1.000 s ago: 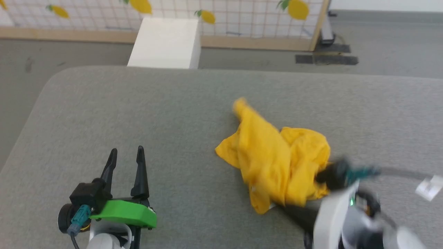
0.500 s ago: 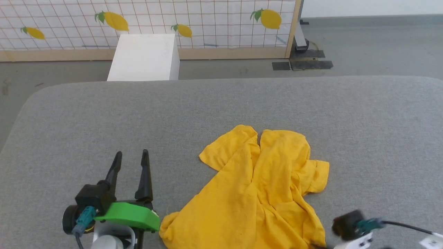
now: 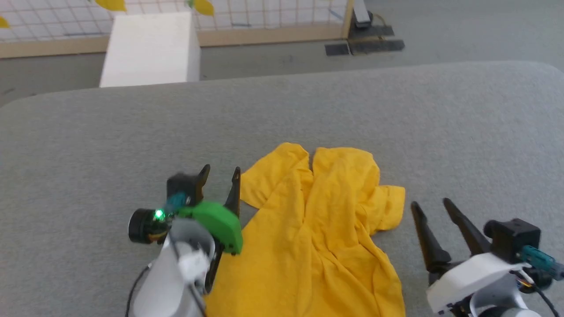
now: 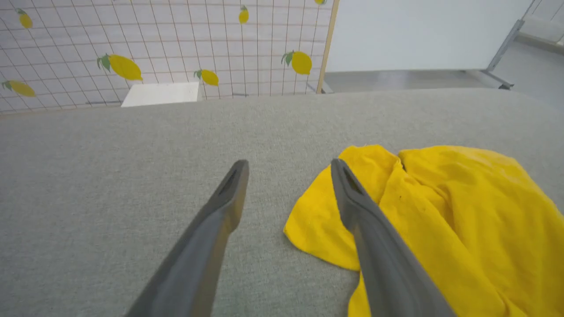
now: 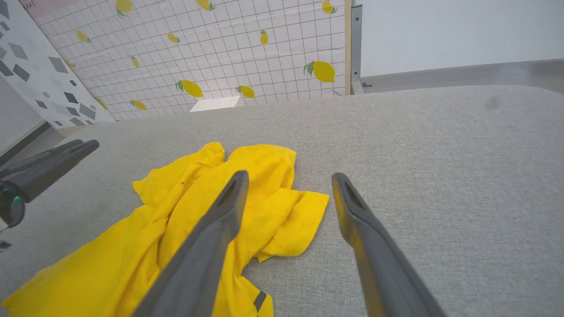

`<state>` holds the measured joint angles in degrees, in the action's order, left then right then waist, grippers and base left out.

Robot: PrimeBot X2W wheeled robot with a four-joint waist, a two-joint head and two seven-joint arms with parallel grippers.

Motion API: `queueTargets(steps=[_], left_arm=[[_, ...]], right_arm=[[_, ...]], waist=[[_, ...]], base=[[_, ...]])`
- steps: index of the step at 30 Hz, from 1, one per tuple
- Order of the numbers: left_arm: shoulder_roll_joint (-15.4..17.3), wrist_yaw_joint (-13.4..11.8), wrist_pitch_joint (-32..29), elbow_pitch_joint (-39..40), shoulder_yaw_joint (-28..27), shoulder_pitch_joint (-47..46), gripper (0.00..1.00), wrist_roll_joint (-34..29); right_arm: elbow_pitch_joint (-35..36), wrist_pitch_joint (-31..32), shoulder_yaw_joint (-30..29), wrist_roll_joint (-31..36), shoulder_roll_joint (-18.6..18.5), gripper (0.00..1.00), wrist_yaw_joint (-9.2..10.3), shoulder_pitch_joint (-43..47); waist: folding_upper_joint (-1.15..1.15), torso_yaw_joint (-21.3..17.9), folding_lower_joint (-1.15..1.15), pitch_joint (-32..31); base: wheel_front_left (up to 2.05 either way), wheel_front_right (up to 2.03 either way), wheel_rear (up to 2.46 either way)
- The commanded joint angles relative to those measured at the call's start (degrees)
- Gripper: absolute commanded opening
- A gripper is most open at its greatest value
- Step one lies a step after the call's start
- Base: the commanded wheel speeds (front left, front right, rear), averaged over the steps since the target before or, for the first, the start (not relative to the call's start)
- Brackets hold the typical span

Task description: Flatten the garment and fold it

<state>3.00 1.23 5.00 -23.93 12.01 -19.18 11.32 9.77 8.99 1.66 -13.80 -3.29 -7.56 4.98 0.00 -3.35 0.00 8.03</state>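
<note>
1. My left gripper [image 3: 222, 169] is released. Its two fingers stand apart with nothing between them, low over the grey padded table [image 3: 88, 141].
2. The garment [image 3: 317, 229] lies just to the right of this gripper on the table, plain yellow side up, wrinkled and with folds. One sleeve corner lies just beside my inner left finger.
3. In the left wrist view that finger crosses the cloth edge. I cannot tell if it touches the cloth.
4. The garment is between my two grippers. Its other sleeve points toward my right gripper [image 3: 430, 203], which is near the cloth but apart from it.
5. My right gripper is also released and holds nothing. Its fingers are spread over bare table to the right of the garment.
6. The right wrist view shows a small dark tag [image 5: 260, 301] at the hem nearest to me, and my left fingers at its left edge. In the head view the near part of the cloth runs out at the bottom edge.
7. In the head view the green cover [image 3: 216, 224] of my left wrist hides a part of the garment's left border.
8. Beyond the table, ahead of my left gripper, a white box [image 3: 150, 48] stands on the floor [image 3: 462, 31]. Behind it is a lemon panel [image 5: 220, 57], and black plates [image 3: 361, 46] lie further to the right.
</note>
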Motion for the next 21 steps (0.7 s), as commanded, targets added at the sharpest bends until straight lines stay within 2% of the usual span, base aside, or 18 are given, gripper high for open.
queueTargets(steps=[1, 4, 8, 10, 11, 14, 17, 21], left_arm=[[-0.1, -1.2, -3.9, -2.6, 0.2, -2.7, 1.00, -0.7], [-0.1, -2.6, -13.3, -7.5, 0.8, -6.0, 1.00, -0.9], [0.1, -1.5, -26.0, -11.6, 1.6, -8.1, 1.00, 0.5], [0.3, -0.3, -30.3, -11.8, 2.1, -8.0, 0.28, 1.4], [0.6, 0.0, -30.8, -11.0, 2.0, -7.8, 0.00, 1.7], [1.4, -1.3, -26.5, -7.1, 0.4, -6.8, 0.00, 2.1], [2.3, -4.0, -18.7, -2.5, -3.3, -4.5, 0.00, 3.2], [4.3, -7.3, -11.3, 2.3, -9.0, -0.2, 0.00, 5.1]], right_arm=[[-0.8, -0.8, 0.6, 0.0, 0.3, 1.00, 0.08, -1.4], [-2.4, -1.3, 1.6, -0.6, 0.4, 1.00, 0.08, -2.5], [-3.9, -2.1, 2.4, -1.7, 0.4, 1.00, 0.08, -3.4], [-4.4, -2.3, 2.5, -2.0, 0.4, 1.00, 0.08, -3.6], [-4.6, -2.4, 2.5, -2.0, 0.4, 1.00, 0.08, -3.7], [-4.9, -2.7, 1.7, -1.9, 0.4, 1.00, 0.08, -3.6], [-4.8, -2.9, 0.5, -1.8, 0.4, 1.00, 0.08, -3.6], [-4.7, -2.6, -1.0, -1.3, 0.4, 1.00, 0.08, -3.5]], waist=[[0.00, -2.9, 0.00, 2.8], [0.00, -4.3, 0.00, 4.0], [0.00, -5.4, 0.00, 4.9], [0.00, -5.5, 0.00, 4.9], [0.00, -5.5, 0.00, 4.9], [0.00, -4.7, 0.00, 4.5], [0.00, -3.3, 0.00, 3.8], [0.00, -0.7, 0.00, 2.8]], base=[[0.00, 0.00, 0.00], [0.00, 0.00, 0.00], [0.00, 0.00, 0.00], [0.00, 0.00, 0.00], [0.00, 0.00, 0.00], [0.00, 0.00, 0.00], [0.00, 0.00, 0.00], [0.00, 0.00, 0.00]])
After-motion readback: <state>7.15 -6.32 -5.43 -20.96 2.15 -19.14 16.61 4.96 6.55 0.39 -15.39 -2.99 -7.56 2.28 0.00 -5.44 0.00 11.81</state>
